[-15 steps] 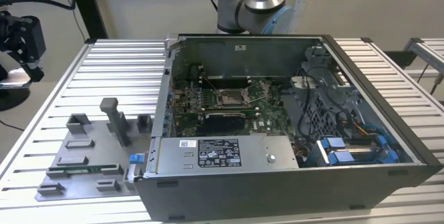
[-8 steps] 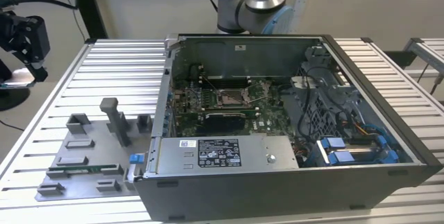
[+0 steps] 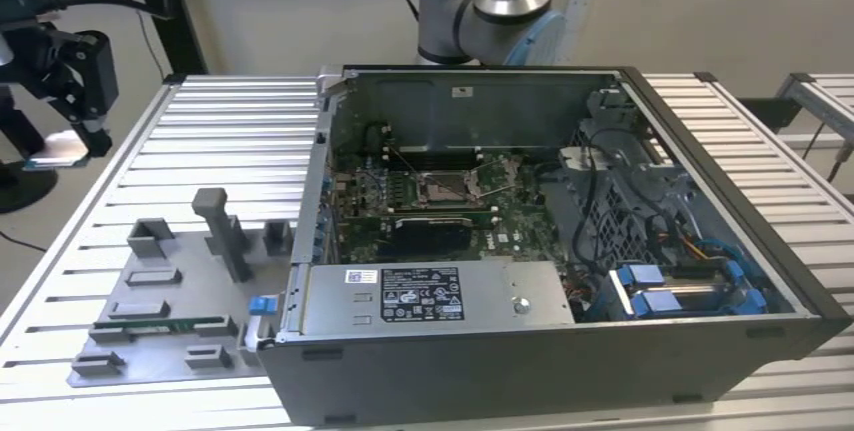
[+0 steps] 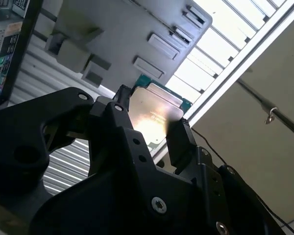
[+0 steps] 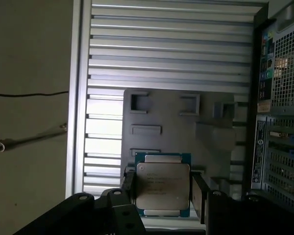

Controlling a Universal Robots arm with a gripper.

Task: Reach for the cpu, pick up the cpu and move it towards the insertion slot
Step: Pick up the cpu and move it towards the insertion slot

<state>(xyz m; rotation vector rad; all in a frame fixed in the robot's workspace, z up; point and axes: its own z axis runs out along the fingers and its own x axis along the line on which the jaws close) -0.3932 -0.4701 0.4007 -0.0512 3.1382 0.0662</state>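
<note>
Two of the three steps look done: the claw [image 5: 162,195] is clenched on the cpu [image 5: 162,188], held above the worktop [image 3: 200,131] well outside the computer case [image 3: 534,351]. The carry is not yet done; the insertion slot [image 3: 445,186] lies inside that case, well apart from the cpu.

Ribbed aluminium bench [image 3: 200,131] stood under even light. Plain beige wall [image 3: 280,11] rose behind bench. Dull tan floor [image 5: 29,186] lay beyond bench edge. Second slatted bench [image 3: 821,101] stood near, at exterior view's right.
</note>
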